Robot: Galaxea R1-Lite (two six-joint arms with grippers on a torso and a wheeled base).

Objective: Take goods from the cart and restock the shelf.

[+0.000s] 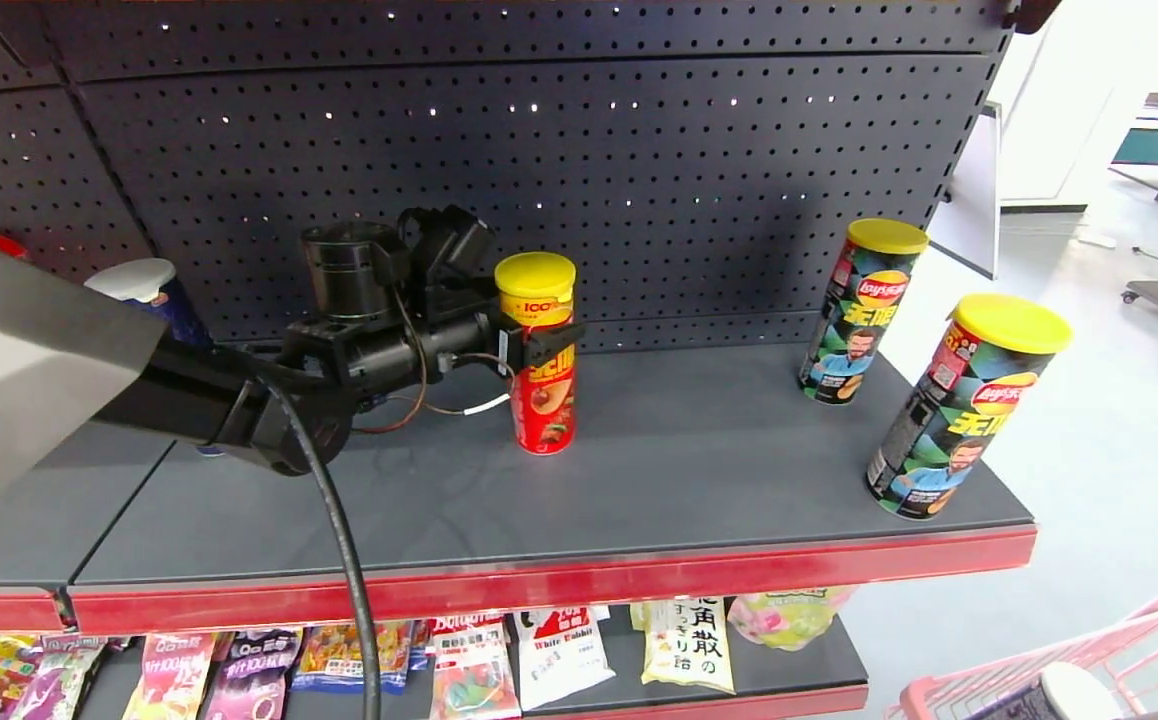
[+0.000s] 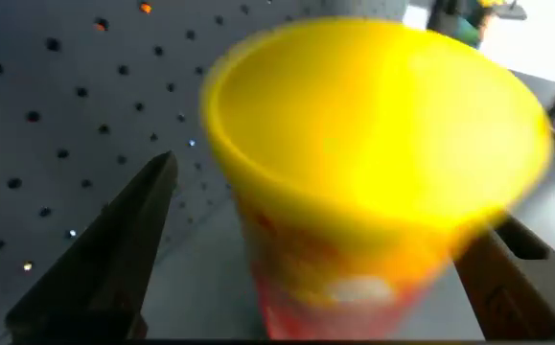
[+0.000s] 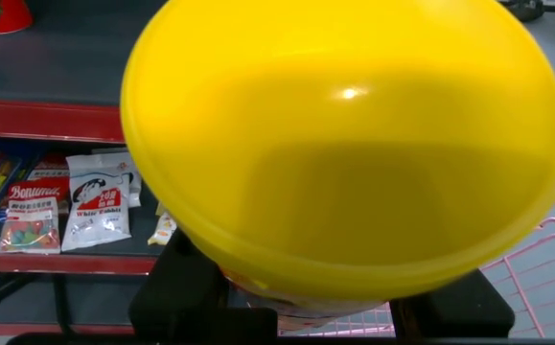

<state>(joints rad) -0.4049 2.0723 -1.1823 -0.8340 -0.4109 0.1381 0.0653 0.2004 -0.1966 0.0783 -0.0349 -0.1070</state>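
A red chip can [image 1: 542, 360] with a yellow lid stands upright on the dark shelf board [image 1: 699, 470], near the pegboard back. My left gripper [image 1: 542, 345] is around its upper body, open. In the left wrist view the can [image 2: 354, 192] sits between the fingers [image 2: 114, 259], with a gap on one side. In the right wrist view my right gripper [image 3: 325, 311] is shut on another yellow-lidded can [image 3: 354, 144], held above the pink cart [image 3: 545, 278].
Two black-and-green cans [image 1: 864, 310] [image 1: 969, 405] stand at the shelf's right end. A white-lidded blue can [image 1: 144, 285] is behind my left arm. Snack bags [image 1: 559, 650] fill the lower shelf. The cart's rim [image 1: 1119, 650] shows at bottom right, with a white-lidded can [image 1: 1069, 692] inside.
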